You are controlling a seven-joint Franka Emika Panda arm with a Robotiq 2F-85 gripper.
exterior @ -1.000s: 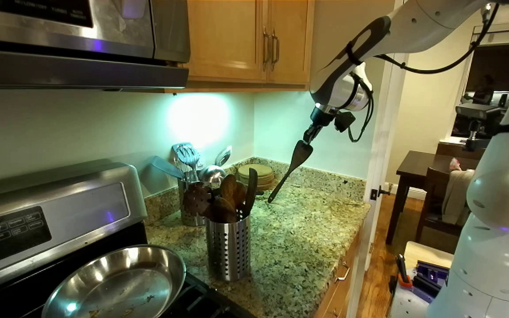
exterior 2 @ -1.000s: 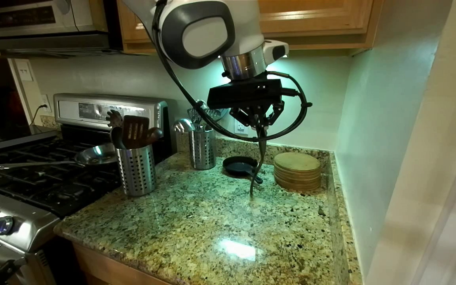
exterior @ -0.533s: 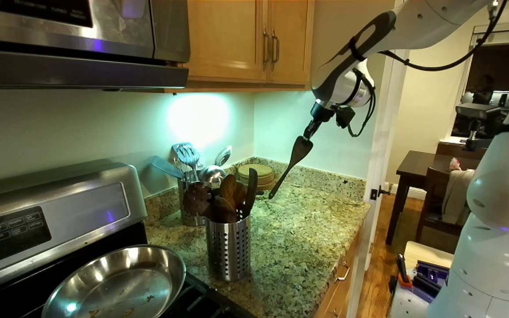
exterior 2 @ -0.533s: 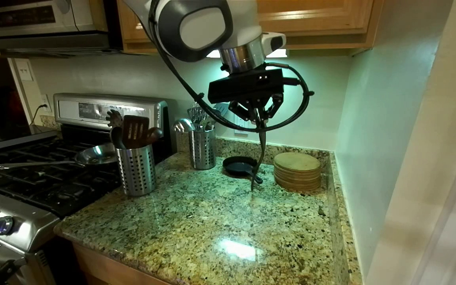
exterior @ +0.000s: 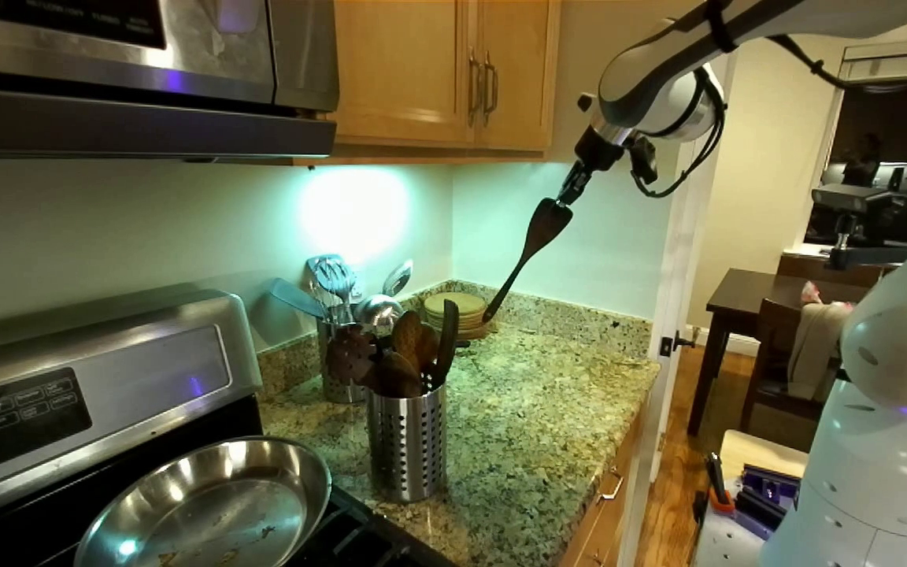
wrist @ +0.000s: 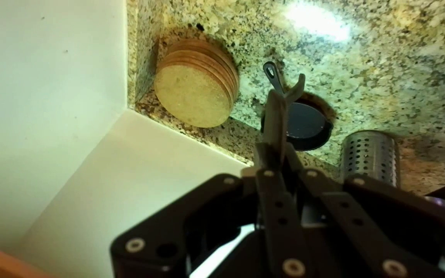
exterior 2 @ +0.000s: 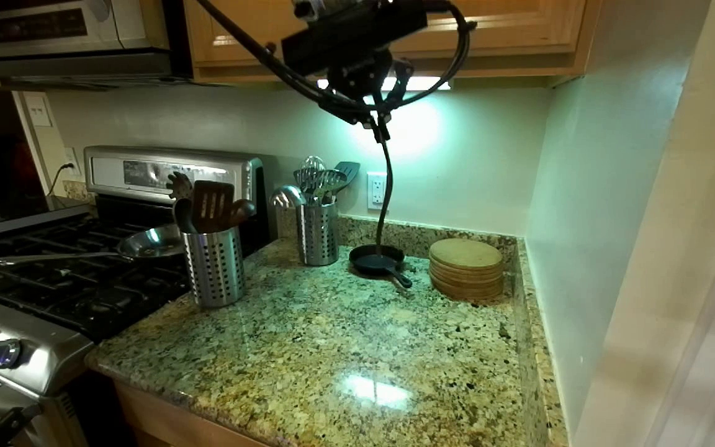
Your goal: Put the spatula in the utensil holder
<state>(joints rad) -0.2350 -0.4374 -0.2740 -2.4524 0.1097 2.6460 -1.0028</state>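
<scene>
My gripper (exterior: 566, 197) is shut on the broad head of the dark brown spatula (exterior: 538, 235), high above the counter. The spatula's long thin handle hangs down at a slant. In an exterior view the gripper (exterior 2: 379, 129) and spatula (exterior 2: 387, 195) are up near the cabinet, the handle tip overlapping the small black skillet. The wrist view shows the spatula (wrist: 276, 119) between the fingertips (wrist: 276, 156). The utensil holder (exterior: 408, 445), a perforated silver metal cylinder with brown utensils sticking out, stands upright by the stove; it also shows in an exterior view (exterior 2: 215, 267).
A second metal container (exterior 2: 318, 236) with shiny utensils stands at the back wall. The small skillet (exterior 2: 377, 261) and a stack of round wooden boards (exterior 2: 466, 270) are beside it. A steel pan (exterior: 209, 504) sits on the stove. Cabinets (exterior: 422, 71) hang above.
My gripper has risen with the spatula still in it, the arm drawing up and back. The handle tip has lifted higher off the counter. The holder has not moved.
</scene>
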